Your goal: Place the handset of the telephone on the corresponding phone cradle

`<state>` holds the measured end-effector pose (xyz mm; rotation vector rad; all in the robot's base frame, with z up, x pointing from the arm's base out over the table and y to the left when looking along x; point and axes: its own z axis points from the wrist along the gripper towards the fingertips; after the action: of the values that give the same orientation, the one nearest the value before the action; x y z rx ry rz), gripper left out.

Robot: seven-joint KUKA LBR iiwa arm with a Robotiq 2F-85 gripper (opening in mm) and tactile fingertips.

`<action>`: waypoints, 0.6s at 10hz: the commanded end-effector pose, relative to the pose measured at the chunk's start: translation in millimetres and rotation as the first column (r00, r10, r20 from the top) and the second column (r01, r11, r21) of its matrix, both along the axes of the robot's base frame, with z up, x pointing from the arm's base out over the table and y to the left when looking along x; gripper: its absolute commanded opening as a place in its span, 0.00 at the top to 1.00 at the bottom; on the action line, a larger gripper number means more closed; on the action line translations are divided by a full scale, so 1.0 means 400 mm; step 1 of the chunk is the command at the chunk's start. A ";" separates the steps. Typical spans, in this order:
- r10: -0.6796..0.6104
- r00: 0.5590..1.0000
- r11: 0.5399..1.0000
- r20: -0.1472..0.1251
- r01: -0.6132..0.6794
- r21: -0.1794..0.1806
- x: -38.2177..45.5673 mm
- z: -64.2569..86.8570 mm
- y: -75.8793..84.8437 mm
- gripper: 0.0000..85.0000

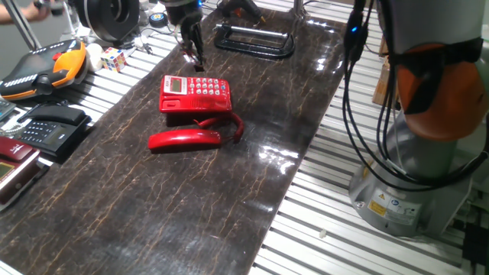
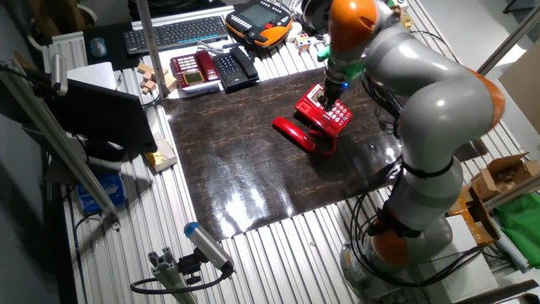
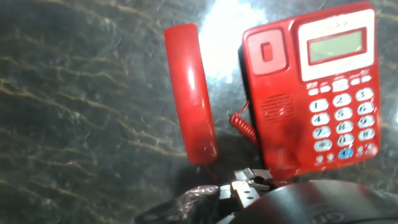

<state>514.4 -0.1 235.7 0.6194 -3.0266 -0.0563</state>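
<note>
The red telephone base, the phone cradle [image 1: 195, 94], stands on the dark mat with white buttons and a small display. It also shows in the other fixed view [image 2: 326, 111] and the hand view [image 3: 314, 93]. Its long recess is empty. The red handset [image 1: 183, 138] lies flat on the mat beside the base, apart from it, joined by a red coiled cord [image 1: 234, 127]. The handset also shows in the other two views [image 2: 294, 133] [image 3: 189, 93]. My gripper [image 1: 194, 58] hangs just behind and above the base, holding nothing, fingers shut.
A black desk phone [image 1: 47, 126] and an orange and black pendant [image 1: 46, 65] lie off the mat's left edge. A colour cube [image 1: 113, 59] and a black frame [image 1: 256, 40] sit at the far end. My arm's base [image 1: 420, 153] stands to the right.
</note>
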 end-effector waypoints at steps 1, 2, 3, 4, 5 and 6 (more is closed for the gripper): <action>0.031 0.999 0.999 0.011 -0.032 0.031 0.000 0.000 0.000 0.98; 0.048 0.999 0.997 -0.025 -0.046 0.066 0.000 0.000 0.000 0.98; 0.050 0.997 0.997 -0.056 -0.047 0.053 0.000 0.000 0.000 0.98; 0.040 0.999 0.999 -0.004 -0.040 0.037 0.000 0.000 0.000 0.98; 0.040 0.999 0.999 -0.019 -0.040 -0.012 0.000 0.000 0.000 0.98; 0.031 0.998 1.000 -0.053 -0.031 0.002 0.000 0.000 0.000 0.98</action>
<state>514.4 0.4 235.8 0.6565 -2.9634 -0.0734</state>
